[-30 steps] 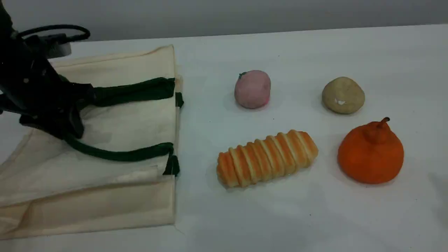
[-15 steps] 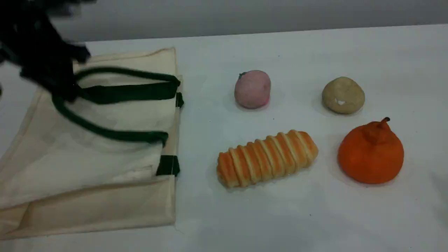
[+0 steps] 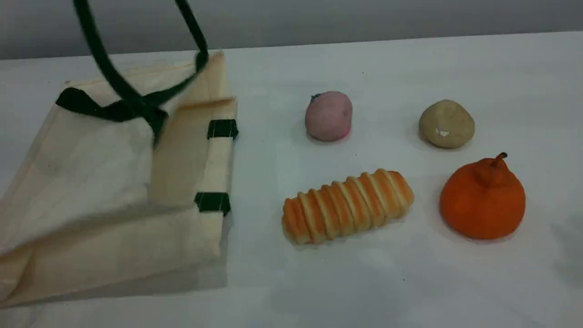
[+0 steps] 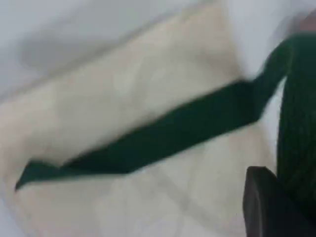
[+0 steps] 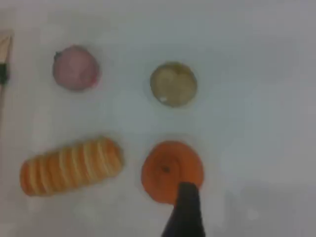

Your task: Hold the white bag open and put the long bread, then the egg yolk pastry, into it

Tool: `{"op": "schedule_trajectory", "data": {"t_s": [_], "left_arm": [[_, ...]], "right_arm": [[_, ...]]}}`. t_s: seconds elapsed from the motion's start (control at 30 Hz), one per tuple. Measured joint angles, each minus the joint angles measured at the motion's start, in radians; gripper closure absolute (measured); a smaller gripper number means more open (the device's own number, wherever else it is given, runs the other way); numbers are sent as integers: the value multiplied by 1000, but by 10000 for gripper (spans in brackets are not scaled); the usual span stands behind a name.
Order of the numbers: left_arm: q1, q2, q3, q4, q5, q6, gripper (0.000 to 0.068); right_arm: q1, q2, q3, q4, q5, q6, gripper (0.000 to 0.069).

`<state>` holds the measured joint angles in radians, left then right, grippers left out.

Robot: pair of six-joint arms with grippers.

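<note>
The white bag (image 3: pixel 91 191) lies at the table's left, its mouth facing right toward the food. One dark green handle (image 3: pixel 104 64) is pulled taut up past the scene view's top edge, which lifts the upper lip and shows the bag's inside (image 3: pixel 182 150). My left gripper (image 4: pixel 281 197) is shut on that handle (image 4: pixel 296 123), high over the bag (image 4: pixel 123 98). The long bread (image 3: pixel 347 206) lies right of the mouth, and the egg yolk pastry (image 3: pixel 446 124) sits farther right. My right gripper (image 5: pixel 185 212) hangs shut above the food, over the orange fruit, with bread (image 5: pixel 71 165) and pastry (image 5: pixel 173 84) below.
A pink ball (image 3: pixel 328 115) sits behind the bread. An orange stemmed fruit (image 3: pixel 483 200) stands right of the bread, in front of the pastry. The bag's other handle (image 3: pixel 91 107) lies slack on the cloth.
My left gripper closed on the handle and rose out of the scene view's top, pulling the strap taut. The bag's upper lip lifted and the mouth opened. The food has not moved.
</note>
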<state>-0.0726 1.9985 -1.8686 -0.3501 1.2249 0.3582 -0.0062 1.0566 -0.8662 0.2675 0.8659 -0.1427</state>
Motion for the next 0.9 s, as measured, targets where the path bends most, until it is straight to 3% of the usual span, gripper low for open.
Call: {"op": "schedule_trajectory", "data": {"t_s": [0.2,0.53,0.9], "left_arm": [[0,-53,-37,-24,1,21,611],[0,-160,-37,-56,1,28,611],[-1,-230,-36,-106,-2,93,611]], "right_arm": [[28,86,0,83,-8,-91,132],[208,236,0,104,-43,-237,132],[211,419,0,115,-182,-269,132]]}}
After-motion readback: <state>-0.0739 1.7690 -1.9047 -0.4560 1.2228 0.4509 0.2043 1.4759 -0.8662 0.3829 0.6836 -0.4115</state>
